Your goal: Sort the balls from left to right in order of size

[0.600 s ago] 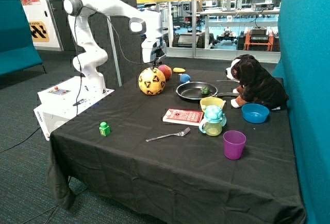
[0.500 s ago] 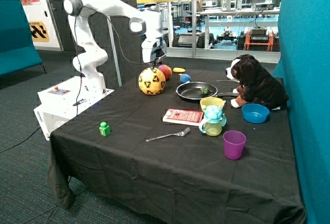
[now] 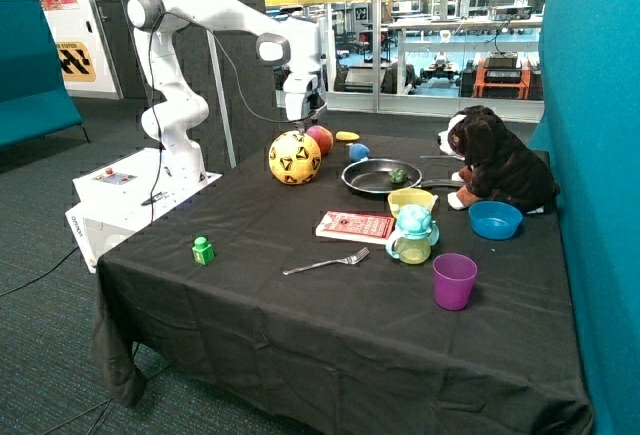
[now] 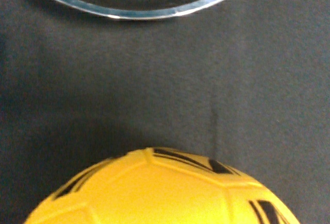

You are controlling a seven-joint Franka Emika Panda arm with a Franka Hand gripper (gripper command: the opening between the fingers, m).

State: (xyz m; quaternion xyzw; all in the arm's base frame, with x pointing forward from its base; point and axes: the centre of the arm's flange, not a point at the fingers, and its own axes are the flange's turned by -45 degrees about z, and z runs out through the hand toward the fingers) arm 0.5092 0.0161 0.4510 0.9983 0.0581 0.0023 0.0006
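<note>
A large yellow-and-black ball (image 3: 294, 157) sits on the black tablecloth (image 3: 250, 225) near the far edge. A red ball (image 3: 320, 139) lies just behind it, and a small blue ball (image 3: 358, 151) lies further along, by the pan. My gripper (image 3: 302, 120) hangs just above the yellow ball, between it and the red ball, and holds nothing I can see. In the wrist view the yellow ball (image 4: 165, 188) is close below, with bare cloth and the pan's shiny rim (image 4: 139, 13) beyond.
A black pan (image 3: 380, 177) holds a small green thing (image 3: 398, 174). Near it are a plush dog (image 3: 490, 160), a blue bowl (image 3: 495, 219), a purple cup (image 3: 454, 281), a sippy cup (image 3: 412, 235), a red book (image 3: 355, 226), a fork (image 3: 325, 263) and a green block (image 3: 203, 250).
The arm has shifted the gripper a little, sideways near the yellow ball. The balls have not moved.
</note>
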